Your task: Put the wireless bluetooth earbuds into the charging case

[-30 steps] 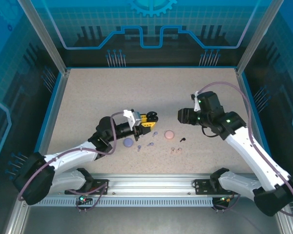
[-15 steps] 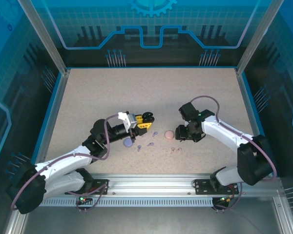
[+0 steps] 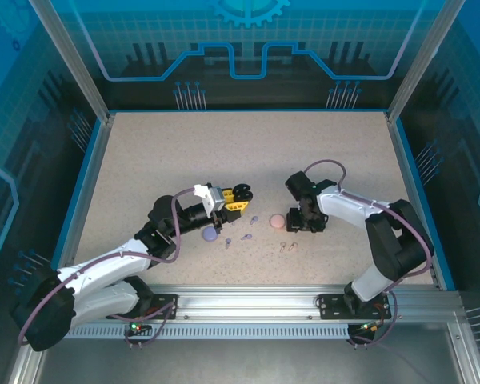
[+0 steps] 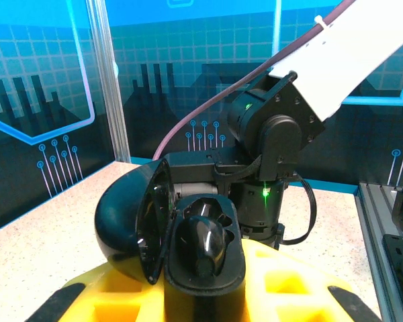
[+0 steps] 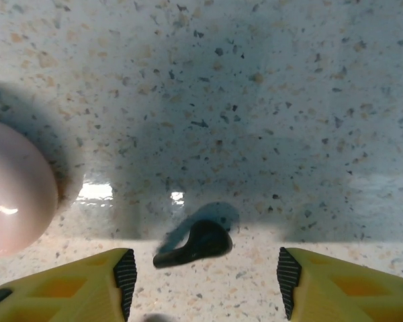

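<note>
Holding the open black charging case (image 4: 188, 235) clenched in the left end effector (image 3: 237, 200), cavity exposed for loading, I hang the right end effector (image 5: 203, 275) released astride the black earbud (image 5: 196, 243), which lies on the tabletop (image 5: 269, 100) toward its near edge, beside the pink case (image 5: 13, 188).

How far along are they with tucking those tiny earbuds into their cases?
Done: little for certain; the open black round case in the left gripper may already hold one bud. In hand: the open right gripper straddles a black stemmed earbud lying on the speckled table. To do: lavender earbuds and pale pink earbuds lie loose near the pink round case and lavender round case.
</note>
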### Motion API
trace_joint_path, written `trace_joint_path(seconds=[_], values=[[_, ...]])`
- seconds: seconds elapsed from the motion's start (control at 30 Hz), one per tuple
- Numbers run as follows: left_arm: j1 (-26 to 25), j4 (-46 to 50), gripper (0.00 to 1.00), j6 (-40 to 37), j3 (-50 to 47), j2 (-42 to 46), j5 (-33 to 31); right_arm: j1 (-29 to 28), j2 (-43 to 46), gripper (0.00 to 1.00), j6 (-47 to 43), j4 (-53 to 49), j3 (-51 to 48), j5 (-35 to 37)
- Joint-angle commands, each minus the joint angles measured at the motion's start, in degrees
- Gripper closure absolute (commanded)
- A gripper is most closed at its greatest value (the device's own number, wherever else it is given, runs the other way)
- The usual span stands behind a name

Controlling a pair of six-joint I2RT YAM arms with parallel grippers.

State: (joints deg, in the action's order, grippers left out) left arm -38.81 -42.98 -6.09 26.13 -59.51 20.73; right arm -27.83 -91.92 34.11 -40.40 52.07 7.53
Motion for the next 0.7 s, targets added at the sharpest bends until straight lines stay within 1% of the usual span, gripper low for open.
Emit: trace_joint_path(seconds=[0.0, 0.1, 0.37, 0.57, 0.67], values=[[-0.3, 0.0, 0.93, -0.8, -0.2, 1.1, -0.7, -0.9, -1.6, 0.41, 0.0, -0.2, 0.4, 1.0], [-0.3, 0.1, 0.92, -0.9, -0.1, 1.0, -0.8, -1.2, -2.0, 0.42, 0.0, -0.9, 0.2, 1.4], [-0.3, 0.1, 0.92, -1.0, 0.0, 0.6, -0.8, -1.4, -1.9, 0.51, -0.3, -2.4, -0.7, 2.0], [-0.4, 0.1, 0.92, -0.9, 0.0, 0.4, -0.7, -1.6, -0.5, 0.55, -0.2, -3.3, -1.2, 2.3], [-0.3, 0.1, 0.92, -0.7, -0.1, 0.4, -0.8, -1.6, -0.3, 0.58, -0.2, -3.9, -1.3, 2.9]])
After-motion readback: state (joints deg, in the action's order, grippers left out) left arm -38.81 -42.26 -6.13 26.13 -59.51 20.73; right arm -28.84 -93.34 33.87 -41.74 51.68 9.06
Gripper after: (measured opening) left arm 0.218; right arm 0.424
